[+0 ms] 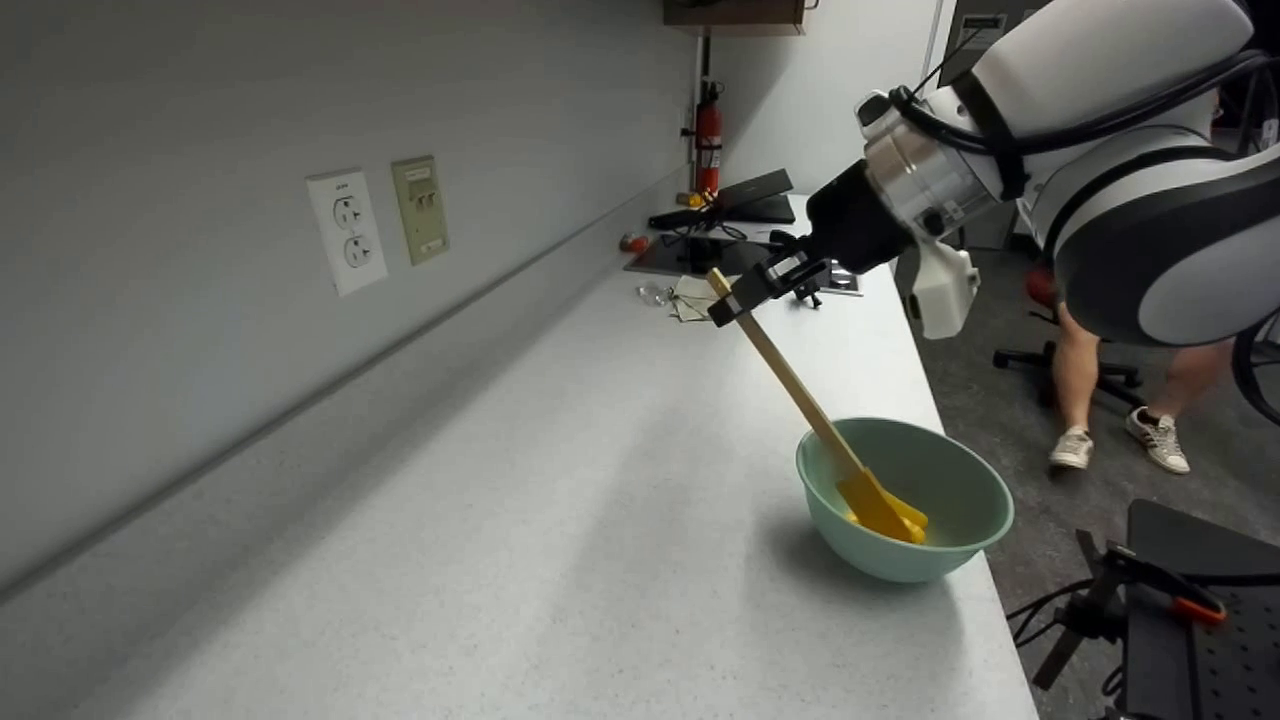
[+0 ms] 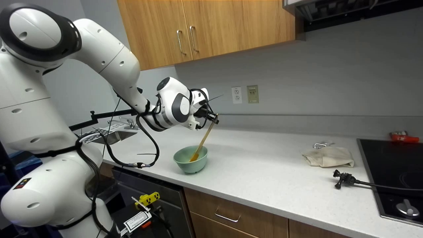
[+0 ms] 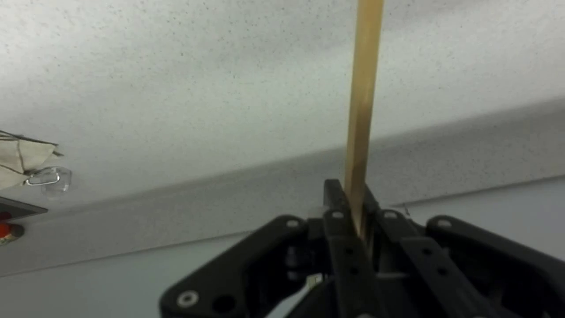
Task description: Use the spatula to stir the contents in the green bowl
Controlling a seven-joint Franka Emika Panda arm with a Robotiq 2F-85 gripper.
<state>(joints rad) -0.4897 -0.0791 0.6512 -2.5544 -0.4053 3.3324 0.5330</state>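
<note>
Stirring seems in hand: the Robotiq gripper (image 3: 353, 193) pinches the wood-handled spatula (image 1: 797, 390); next, likely low circles inside the mint-green bowl (image 1: 945, 478)

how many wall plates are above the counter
2: a white wall plate, and a beige wall plate just right of it in both exterior views. The arm may hide others.

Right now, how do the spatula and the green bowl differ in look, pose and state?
Shape: the spatula is long and slim; the green bowl is round and wide-mouthed.
Colour: the spatula's handle is tan; the green bowl is pale mint.
Pose and state: the spatula, held in the gripper, slants down into the green bowl, which sits ungripped on the counter.
Shared: neither shows any pattern.
</note>
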